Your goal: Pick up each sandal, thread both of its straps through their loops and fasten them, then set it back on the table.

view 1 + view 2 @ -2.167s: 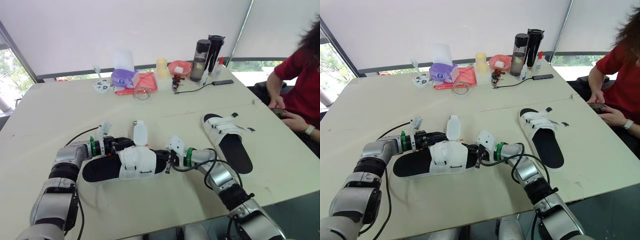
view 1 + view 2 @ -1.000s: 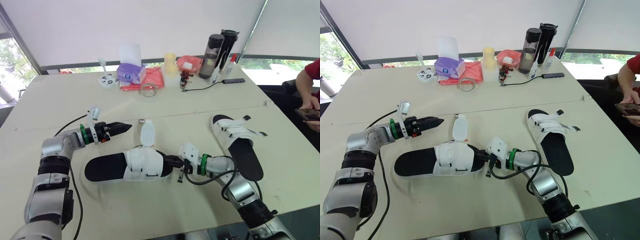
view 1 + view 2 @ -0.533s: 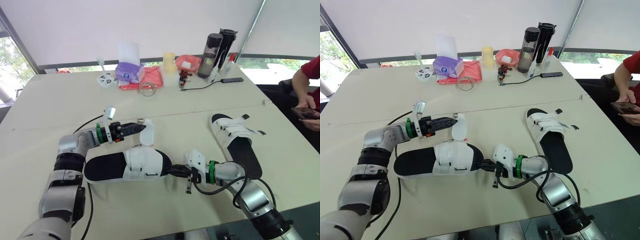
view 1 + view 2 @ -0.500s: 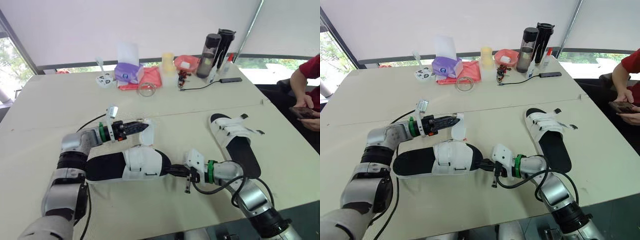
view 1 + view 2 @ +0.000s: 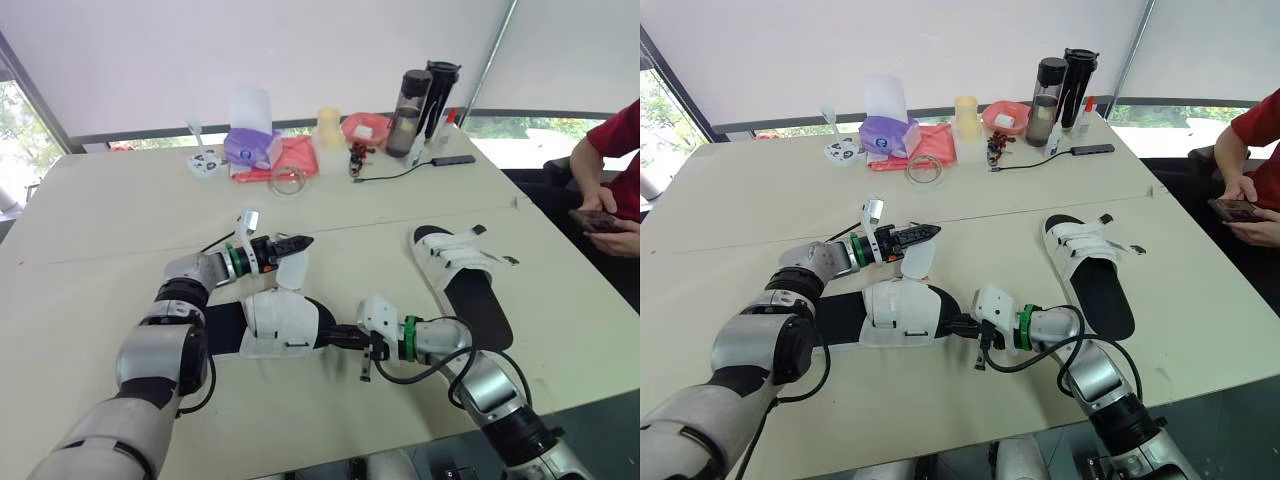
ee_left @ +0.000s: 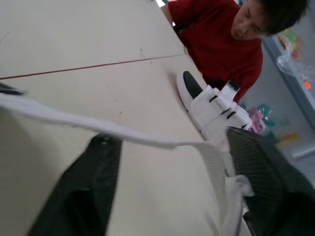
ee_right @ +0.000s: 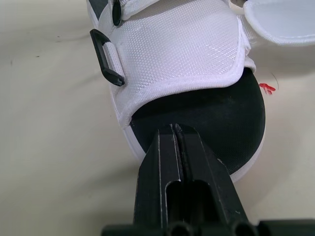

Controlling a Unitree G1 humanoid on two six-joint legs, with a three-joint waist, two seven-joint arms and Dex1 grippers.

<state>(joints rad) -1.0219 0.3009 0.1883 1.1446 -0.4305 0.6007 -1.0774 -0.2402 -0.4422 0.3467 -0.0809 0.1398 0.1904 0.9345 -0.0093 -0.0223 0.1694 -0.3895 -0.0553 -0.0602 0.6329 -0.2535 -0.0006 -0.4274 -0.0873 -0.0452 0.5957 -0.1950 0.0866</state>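
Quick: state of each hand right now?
Left hand: open, loose strap between its fingers.
Right hand: closed, empty, touching the sandal.

Robot arms: finish and fittings.
Left arm (image 5: 160, 350) at 7 o'clock and right arm (image 5: 495, 395) at 5 o'clock carry silver-grey shells with black joint bands; a green wrist ring (image 5: 236, 260) and white camera box (image 5: 378, 314) sit behind the black tapered fingers (image 7: 157, 196); a black cable (image 5: 425, 372) loops along the right forearm.

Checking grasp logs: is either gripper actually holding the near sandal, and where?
Nothing is clamped. The left gripper is open, the loose strap of the near sandal between its fingers; the right gripper is shut, tips at its footbed's toe end.
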